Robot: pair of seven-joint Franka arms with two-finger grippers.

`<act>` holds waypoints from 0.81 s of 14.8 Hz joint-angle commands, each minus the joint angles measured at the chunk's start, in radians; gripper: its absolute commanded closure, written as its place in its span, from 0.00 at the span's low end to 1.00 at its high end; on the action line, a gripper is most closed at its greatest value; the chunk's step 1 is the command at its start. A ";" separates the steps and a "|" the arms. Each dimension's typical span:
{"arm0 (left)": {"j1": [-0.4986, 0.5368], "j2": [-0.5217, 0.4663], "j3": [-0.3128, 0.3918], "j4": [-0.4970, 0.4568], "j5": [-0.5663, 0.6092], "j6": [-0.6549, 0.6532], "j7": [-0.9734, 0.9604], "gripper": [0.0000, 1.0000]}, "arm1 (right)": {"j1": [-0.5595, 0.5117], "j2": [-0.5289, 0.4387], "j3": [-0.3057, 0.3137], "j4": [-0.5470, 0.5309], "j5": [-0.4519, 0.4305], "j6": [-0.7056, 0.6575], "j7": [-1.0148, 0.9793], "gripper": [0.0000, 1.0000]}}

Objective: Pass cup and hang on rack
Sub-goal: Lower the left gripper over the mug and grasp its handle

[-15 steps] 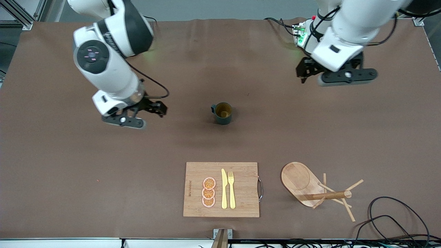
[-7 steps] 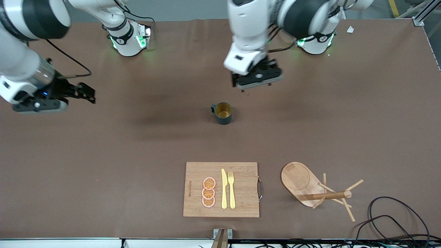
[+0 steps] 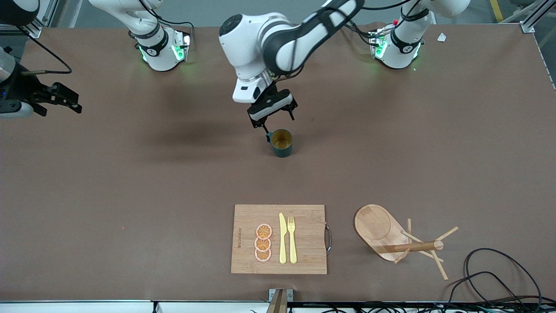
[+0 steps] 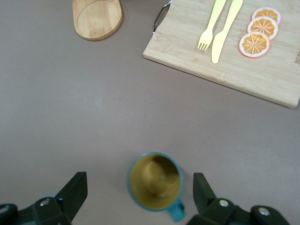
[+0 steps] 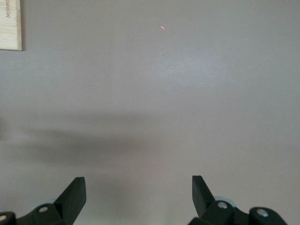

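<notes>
The dark teal cup (image 3: 281, 143) with a yellow-ochre inside stands upright mid-table, its handle toward the right arm's end. My left gripper (image 3: 278, 121) is open well above it. In the left wrist view the cup (image 4: 154, 182) sits between the spread fingers, untouched, and my left gripper (image 4: 139, 187) is still well above it. The wooden rack (image 3: 393, 237) is nearer the front camera, toward the left arm's end; its oval base (image 4: 97, 18) shows in the left wrist view. My right gripper (image 3: 71, 102) is open and empty over the table's edge at the right arm's end, and in its own view (image 5: 138, 190) is over bare table.
A bamboo cutting board (image 3: 304, 256) with a yellow knife (image 3: 282, 238), a fork (image 3: 292, 239) and orange slices (image 3: 263, 242) lies near the front edge, beside the rack. Black cables (image 3: 491, 269) lie at the front corner by the rack.
My left arm has swung in and come down over the cup. My right arm has pulled away toward its own end of the table. The cup and rack have not moved.
</notes>
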 commanded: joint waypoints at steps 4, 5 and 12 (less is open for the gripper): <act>-0.119 0.160 0.026 0.073 0.160 0.011 -0.347 0.04 | -0.019 -0.024 0.026 -0.021 -0.006 0.027 0.001 0.00; -0.140 0.180 0.036 0.074 0.173 0.020 -0.416 0.04 | -0.018 -0.024 0.026 -0.017 -0.004 0.024 0.004 0.00; -0.265 0.263 0.173 0.097 0.177 0.071 -0.607 0.19 | 0.022 -0.001 0.032 0.094 -0.009 -0.041 0.107 0.00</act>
